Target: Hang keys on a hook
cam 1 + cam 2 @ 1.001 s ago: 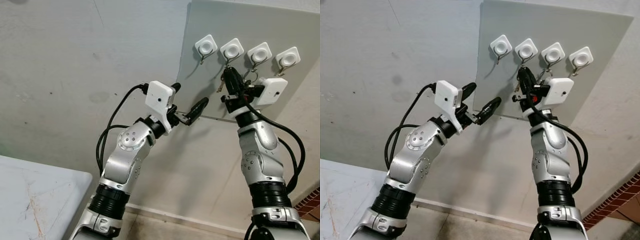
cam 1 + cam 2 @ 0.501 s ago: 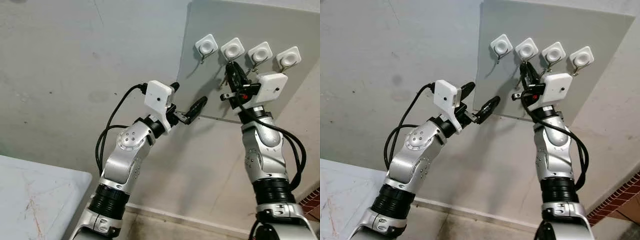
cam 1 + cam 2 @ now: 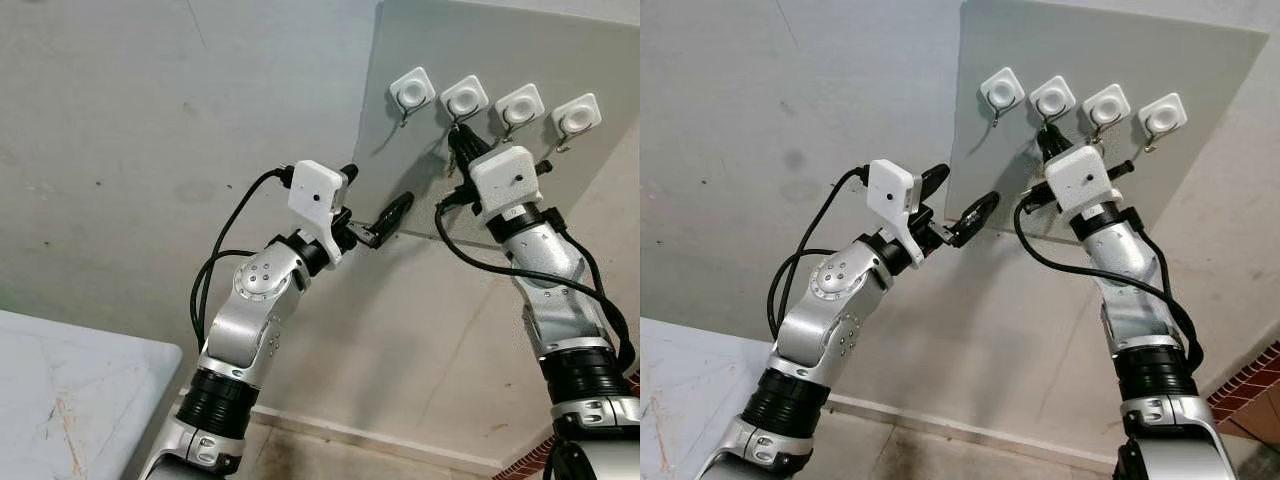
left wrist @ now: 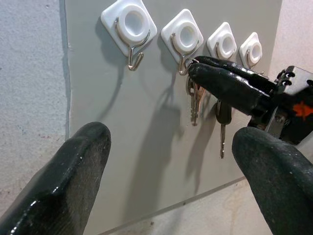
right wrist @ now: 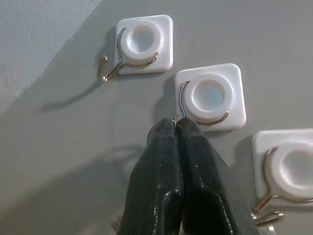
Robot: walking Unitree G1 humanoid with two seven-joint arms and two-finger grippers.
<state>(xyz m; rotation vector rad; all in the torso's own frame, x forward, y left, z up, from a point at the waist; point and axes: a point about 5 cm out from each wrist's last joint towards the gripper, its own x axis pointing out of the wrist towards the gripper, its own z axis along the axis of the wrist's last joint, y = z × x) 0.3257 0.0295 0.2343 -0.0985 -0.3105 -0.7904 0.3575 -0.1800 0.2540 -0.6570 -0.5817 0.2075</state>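
A grey board (image 3: 560,50) on the wall carries a row of white hook mounts. My right gripper (image 3: 458,135) is raised to the second hook from the left (image 5: 210,95). Its fingers (image 5: 166,161) are pressed shut at that hook's wire tip. In the left wrist view a bunch of keys (image 4: 194,100) hangs straight down from those fingertips at the hook. A dark-headed key (image 4: 222,125) hangs beside it, under the third hook (image 4: 222,43). My left gripper (image 3: 378,190) is open and empty, held apart near the board's lower left. The first hook (image 4: 132,27) is bare.
A white table corner (image 3: 60,400) sits at the lower left. Brickwork (image 3: 1250,385) shows at the lower right, and a skirting line (image 3: 380,435) runs along the wall's foot. The fourth hook (image 3: 575,116) is at the board's right end.
My right arm has risen and its wrist has turned, bringing the shut fingertips from below the second hook up to its wire. The left arm has stayed put.
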